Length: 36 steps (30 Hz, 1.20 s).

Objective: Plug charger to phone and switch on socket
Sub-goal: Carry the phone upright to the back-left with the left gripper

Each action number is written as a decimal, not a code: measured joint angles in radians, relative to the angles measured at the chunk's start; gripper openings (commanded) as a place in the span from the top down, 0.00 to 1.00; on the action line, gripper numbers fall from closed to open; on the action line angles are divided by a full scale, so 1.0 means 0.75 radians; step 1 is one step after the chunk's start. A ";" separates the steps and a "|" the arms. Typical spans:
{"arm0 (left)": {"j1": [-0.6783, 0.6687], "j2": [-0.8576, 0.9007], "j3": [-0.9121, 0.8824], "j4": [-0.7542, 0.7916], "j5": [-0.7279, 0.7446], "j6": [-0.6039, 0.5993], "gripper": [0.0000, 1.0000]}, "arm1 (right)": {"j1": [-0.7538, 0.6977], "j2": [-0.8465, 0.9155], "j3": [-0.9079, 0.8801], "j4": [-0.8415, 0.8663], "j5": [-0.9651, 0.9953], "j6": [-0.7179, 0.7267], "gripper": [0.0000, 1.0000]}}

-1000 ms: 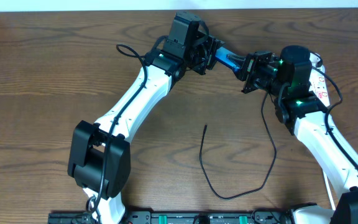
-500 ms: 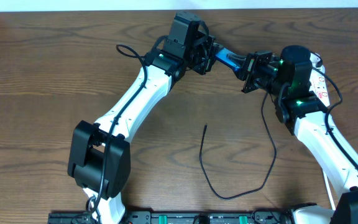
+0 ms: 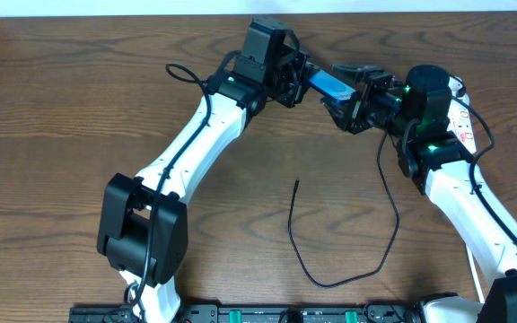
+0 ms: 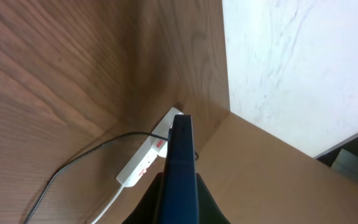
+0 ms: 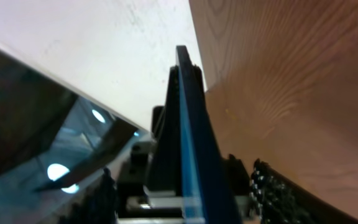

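The phone (image 3: 330,85) hangs above the back of the table with its blue screen showing. My left gripper (image 3: 305,81) is shut on its left end. In the left wrist view the phone (image 4: 180,165) runs edge-on out of the jaws. My right gripper (image 3: 344,92) stands open, one finger on each side of the phone's right end. The right wrist view shows the phone (image 5: 191,155) edge-on. The charger (image 3: 330,281) lies looped on the table, its plug tip (image 3: 297,183) free at mid-table. The socket (image 4: 145,165) lies below; from overhead the socket (image 3: 464,126) is mostly hidden by the right arm.
A white wall (image 4: 291,62) runs along the table's back edge. A white cord (image 4: 104,208) leads off the socket towards the front. A thin black wire (image 3: 187,74) loops behind the left arm.
My right gripper has opened and its fingers have spread off the phone. The left gripper closed fully on the phone and still holds it in the same place.
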 measured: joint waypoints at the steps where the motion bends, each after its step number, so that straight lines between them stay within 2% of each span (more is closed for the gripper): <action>1: 0.008 0.000 0.000 0.000 0.000 0.003 0.93 | 0.000 0.000 0.000 -0.001 -0.001 -0.003 0.17; 7: 0.075 0.000 0.000 -0.001 0.042 0.061 0.93 | -0.010 0.000 0.000 0.000 -0.014 -0.102 0.01; 11: 0.155 0.000 0.001 -0.006 0.158 0.141 0.93 | -0.037 0.000 0.000 -0.001 -0.052 -0.237 0.01; 16: 0.280 0.000 0.000 -0.062 0.371 0.276 0.93 | -0.068 0.000 0.000 -0.003 -0.125 -0.529 0.01; 21: 0.408 0.000 0.000 -0.142 0.576 0.466 0.93 | -0.069 0.000 0.001 -0.044 -0.163 -0.787 0.01; 25: 0.499 0.000 0.000 -0.163 0.751 0.711 0.93 | -0.068 0.000 0.001 -0.051 -0.184 -0.983 0.01; 30: 0.589 0.000 0.000 -0.167 0.954 1.023 0.93 | -0.068 0.000 0.001 -0.052 -0.205 -1.113 0.01; 34: 0.647 0.000 0.000 -0.166 1.054 1.156 0.93 | -0.068 0.000 0.012 -0.084 -0.217 -1.180 0.02; 36: 0.671 0.000 0.000 -0.166 1.081 1.190 0.93 | -0.068 0.000 0.050 -0.176 -0.220 -1.220 0.02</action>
